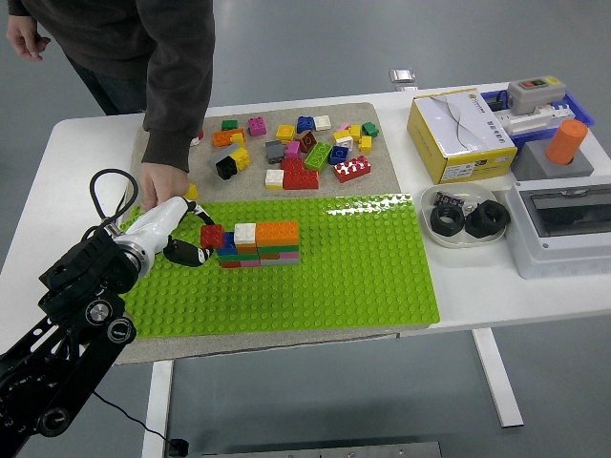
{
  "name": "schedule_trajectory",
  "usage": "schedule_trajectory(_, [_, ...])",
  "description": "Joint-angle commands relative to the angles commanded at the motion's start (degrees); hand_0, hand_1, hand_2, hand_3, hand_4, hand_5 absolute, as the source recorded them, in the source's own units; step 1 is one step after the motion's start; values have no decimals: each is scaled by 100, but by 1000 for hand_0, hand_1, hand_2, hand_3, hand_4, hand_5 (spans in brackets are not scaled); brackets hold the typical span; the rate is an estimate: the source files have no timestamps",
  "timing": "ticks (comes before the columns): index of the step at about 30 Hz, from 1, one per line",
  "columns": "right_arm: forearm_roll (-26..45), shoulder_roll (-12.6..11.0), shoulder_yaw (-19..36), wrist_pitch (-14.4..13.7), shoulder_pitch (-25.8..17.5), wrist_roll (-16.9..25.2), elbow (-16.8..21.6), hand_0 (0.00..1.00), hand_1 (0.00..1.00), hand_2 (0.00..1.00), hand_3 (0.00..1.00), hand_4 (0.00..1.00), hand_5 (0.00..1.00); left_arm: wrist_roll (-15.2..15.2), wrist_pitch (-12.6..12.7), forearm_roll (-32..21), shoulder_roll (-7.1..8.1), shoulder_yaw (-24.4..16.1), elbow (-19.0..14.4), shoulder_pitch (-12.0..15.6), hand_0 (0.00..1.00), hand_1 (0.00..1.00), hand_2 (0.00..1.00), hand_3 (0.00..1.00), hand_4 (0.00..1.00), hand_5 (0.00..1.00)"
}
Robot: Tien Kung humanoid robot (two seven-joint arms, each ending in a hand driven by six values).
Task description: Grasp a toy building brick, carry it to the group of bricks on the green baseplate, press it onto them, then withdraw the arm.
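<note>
My left hand (187, 240) comes in from the lower left and is shut on a small red brick (212, 236). It holds the brick against the left end of the stacked group of bricks (260, 244) on the green baseplate (344, 277), over the blue brick there. The group has white and orange bricks on top. A person's hand (162, 183) reaches down at the baseplate's far left corner, just behind my hand, next to a yellow brick (191, 192). My right arm is out of the picture.
Several loose bricks (301, 148) lie on the grey mat behind the baseplate. At the right stand a yellow box (458, 134), a dish with black parts (465, 218), a grey housing (563, 224) and an orange cylinder (567, 141).
</note>
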Motion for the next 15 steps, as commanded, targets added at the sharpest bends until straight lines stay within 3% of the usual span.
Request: schedule_trajectory(15, [-57, 13, 1, -7, -3, 16, 0, 736, 676, 732, 846, 632, 998, 0, 57, 10, -81, 34, 222, -39, 934, 919, 877, 434, 689, 2])
